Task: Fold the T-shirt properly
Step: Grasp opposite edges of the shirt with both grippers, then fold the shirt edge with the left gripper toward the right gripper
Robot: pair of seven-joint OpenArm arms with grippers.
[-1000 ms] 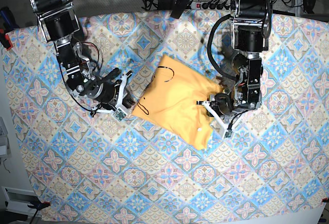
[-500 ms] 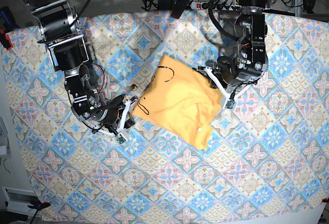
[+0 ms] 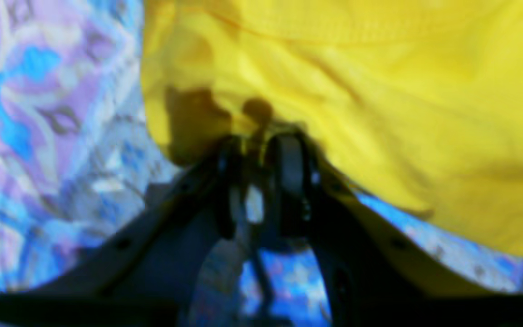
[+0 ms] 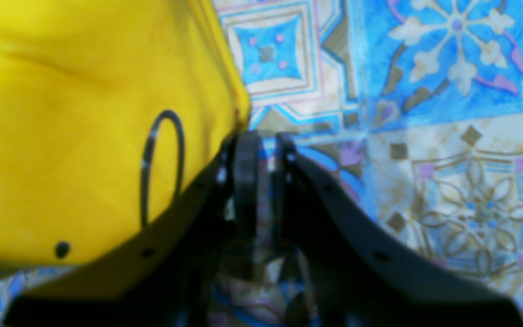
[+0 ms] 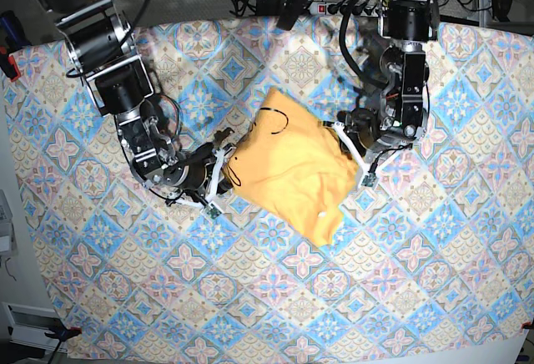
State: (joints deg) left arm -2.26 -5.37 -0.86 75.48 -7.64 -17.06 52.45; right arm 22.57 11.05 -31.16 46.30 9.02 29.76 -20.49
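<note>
Left wrist cam, blurry. Left gripper (image 3: 261,150) fills the bottom centre, two dark arms running up to black tips. Jaws stand nearly together with a thin gap, tips right at the lower edge of the T-shirt (image 3: 357,81). Can't tell whether cloth is pinched between them. Shirt is yellow, softly creased, covering the top and right of the view, with the gripper's shadow falling on it just above the tips. Blue-and-pink patterned tablecloth (image 3: 39,113) shows on the left and below the shirt's edge at lower right.
</note>
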